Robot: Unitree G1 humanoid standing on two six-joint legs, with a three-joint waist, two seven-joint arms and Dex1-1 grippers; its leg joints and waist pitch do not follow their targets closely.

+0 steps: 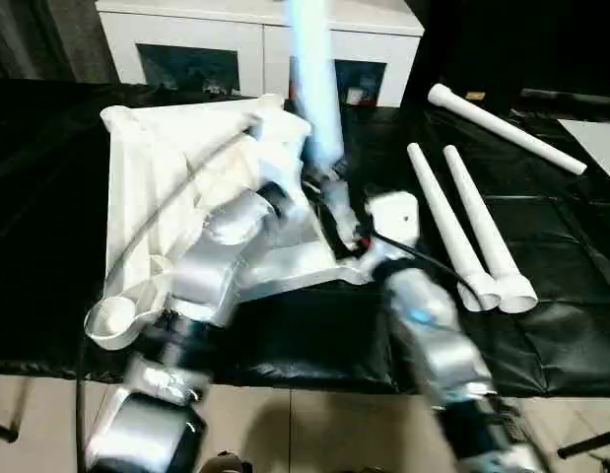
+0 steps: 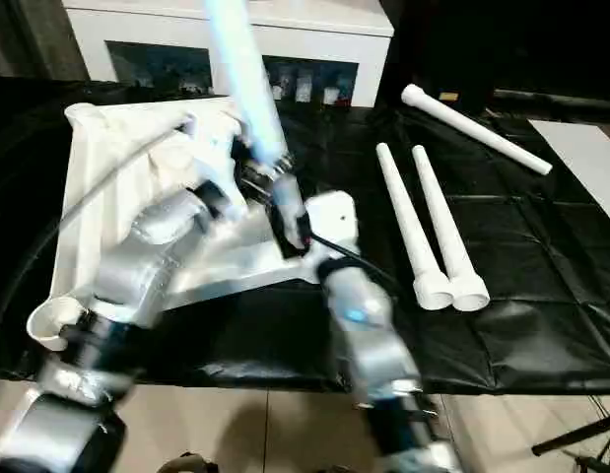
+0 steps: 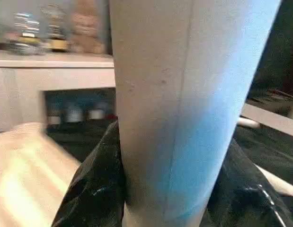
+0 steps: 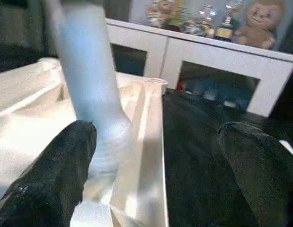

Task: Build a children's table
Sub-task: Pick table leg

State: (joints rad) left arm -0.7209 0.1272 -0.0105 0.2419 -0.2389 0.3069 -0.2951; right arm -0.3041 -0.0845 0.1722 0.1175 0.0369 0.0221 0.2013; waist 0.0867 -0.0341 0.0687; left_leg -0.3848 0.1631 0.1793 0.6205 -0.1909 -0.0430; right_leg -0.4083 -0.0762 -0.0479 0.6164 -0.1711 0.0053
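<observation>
Silver forearms fill the foreground, reaching over the black-covered counter [image 1: 541, 345] to the tabletop [image 1: 157, 187], which lies ribbed side up on its left half. One leg [image 1: 314, 89] is held upright in the air over the top's right part, not yet in a socket. The left tool [image 3: 170, 189] is clenched on that leg low down, black fingers [image 3: 96, 184] pressed to both sides. The right tool [image 4: 155, 156] is released, its fingers [image 4: 56, 170] spread wide beside the leg's base. Three spare legs [image 1: 462, 227] lie on the counter's right half, two touching side by side, one well apart behind.

Risks, in my judgement: a tilted leg may jam or pop out of its socket, and pushing on it could slide the unpinned top across the slick cover.
</observation>
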